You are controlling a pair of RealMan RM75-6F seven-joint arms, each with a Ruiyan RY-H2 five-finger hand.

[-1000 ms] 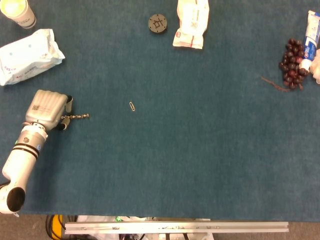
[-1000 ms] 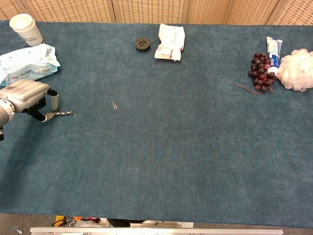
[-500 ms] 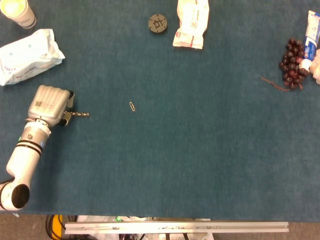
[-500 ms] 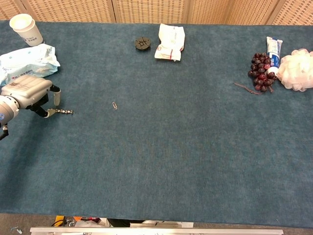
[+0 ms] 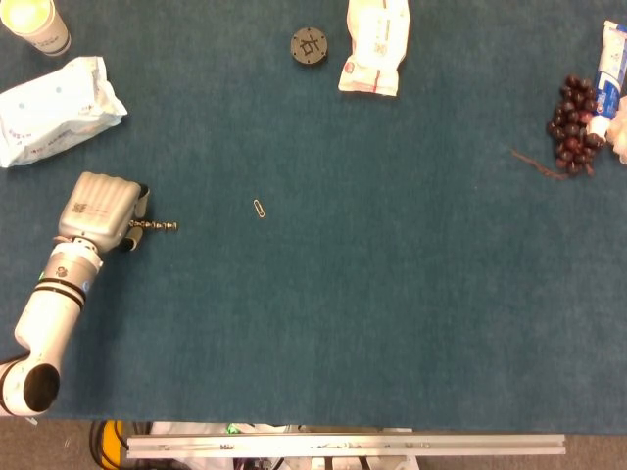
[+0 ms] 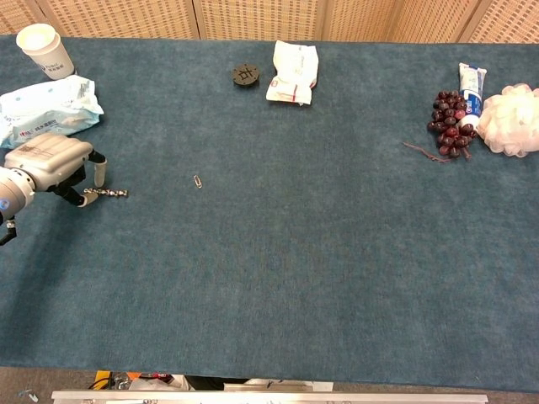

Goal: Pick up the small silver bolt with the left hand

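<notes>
Robot's left hand at one end of a small silver bolt on blue cloth.

The grey left hand (image 5: 101,210) lies at the table's left edge, fingertips curled around the near end of the small silver bolt (image 5: 157,226). Its long axis runs straight away from the hand, rightward across the table. Whether the bolt is pinched, I cannot tell. The right hand is unseen. No writing is legible.

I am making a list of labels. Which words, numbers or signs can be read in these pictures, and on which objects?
None can be read.
Left hand: square code sticker, too small.
Black disc: pale sign, unclear.
White packet: print blurred.
Wipes pack: print blurred.
Tube: print blurred.
</notes>
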